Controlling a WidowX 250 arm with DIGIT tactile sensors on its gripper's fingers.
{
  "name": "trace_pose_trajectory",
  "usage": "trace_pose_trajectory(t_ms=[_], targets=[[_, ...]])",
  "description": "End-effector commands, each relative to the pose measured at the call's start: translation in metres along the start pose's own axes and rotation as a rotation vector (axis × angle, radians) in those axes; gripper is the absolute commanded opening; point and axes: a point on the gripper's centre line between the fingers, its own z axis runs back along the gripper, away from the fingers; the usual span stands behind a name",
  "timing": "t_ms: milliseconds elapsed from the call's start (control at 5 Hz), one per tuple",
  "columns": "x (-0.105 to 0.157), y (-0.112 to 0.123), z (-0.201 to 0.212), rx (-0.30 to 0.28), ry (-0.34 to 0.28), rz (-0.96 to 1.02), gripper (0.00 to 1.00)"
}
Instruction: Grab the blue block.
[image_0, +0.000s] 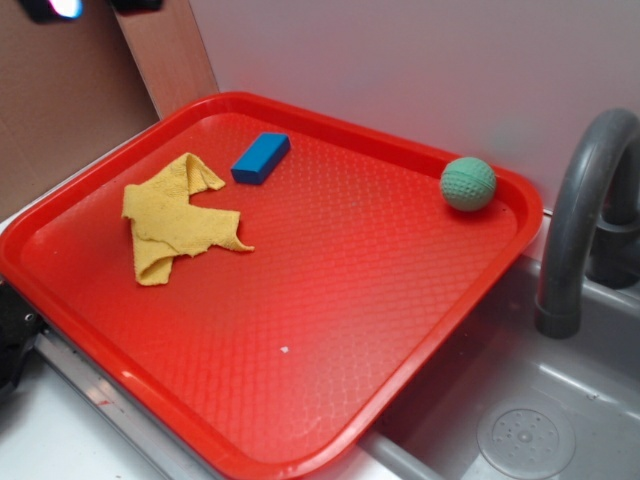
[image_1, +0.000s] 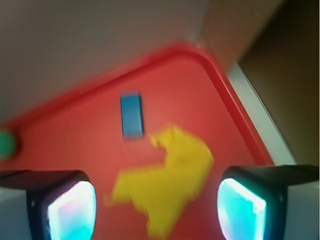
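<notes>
- Gripper (image_1: 156, 210) is spread wide with nothing in it, hanging high over the yellow cloth (image_1: 165, 177).
- Blue block (image_1: 132, 115) lies flat on the red tray (image_0: 300, 455), just beyond the cloth.
- Looks like the approach stage; next it needs to go forward and down.

Blue block (image_1: 132, 115) (flat) beyond yellow cloth (image_1: 167, 184)

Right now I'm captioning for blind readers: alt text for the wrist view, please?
A small bright-blue rectangular block lies on a red plastic tray, just beyond a crumpled yellow cloth. The open pincer hangs above, its two fingers framing the cloth.
</notes>
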Motion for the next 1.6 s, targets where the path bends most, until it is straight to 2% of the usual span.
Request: trace_pose_trajectory(t_ms=[0,200,400,600,1000,1200,1400], targets=[[0.053,-0.016,-0.068,-0.058,-0.103,0.019,1.0],[0.048,-0.026,-0.108,-0.018,-0.051,-0.035,1.0],[0.028,-0.033,-0.132,0.006,-0.007,-0.097,1.0],[0.013,-0.041,-0.146,0.013,0.029,-0.127,1.0],[0.009,-0.046,-0.163,0.053,0.066,-0.117,1.0],[0.007,-0.045,-0.161,0.085,0.041,-0.107,0.0],[0.007,-0.047,-0.11,0.081,0.048,-0.119,0.0]])
